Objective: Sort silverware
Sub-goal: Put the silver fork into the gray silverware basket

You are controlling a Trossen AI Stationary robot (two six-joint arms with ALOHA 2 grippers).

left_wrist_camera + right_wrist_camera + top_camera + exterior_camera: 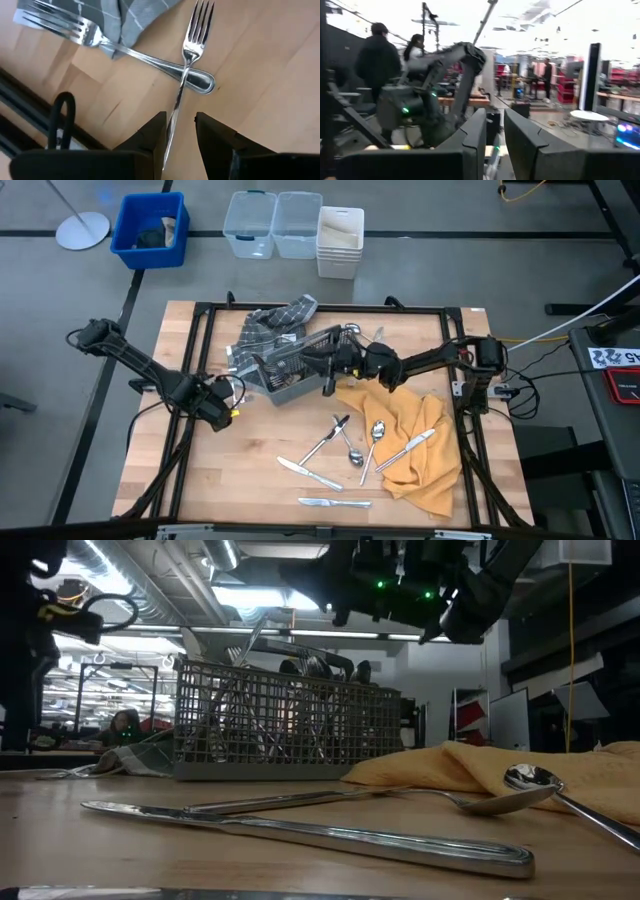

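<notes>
Left wrist view: the left tool (pixel 180 131) is over a fork (pixel 186 75) beside the caddy (pixel 292 370) for sorting; the right tool (pixel 327 367), above it, I cannot tell.

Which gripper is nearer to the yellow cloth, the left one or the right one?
Right. The right gripper hangs over the caddy, just beside the yellow cloth; the left gripper is beyond the caddy's other side.

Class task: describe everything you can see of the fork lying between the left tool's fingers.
The fork is slim, shiny silver metal with four tines and a narrow handle. It lies flat on the wooden table, its handle running back between the fingers of the left tool, which stand on either side of it. It lies across the rounded handle end of a second fork, whose neck sits on a grey checked cloth.
</notes>
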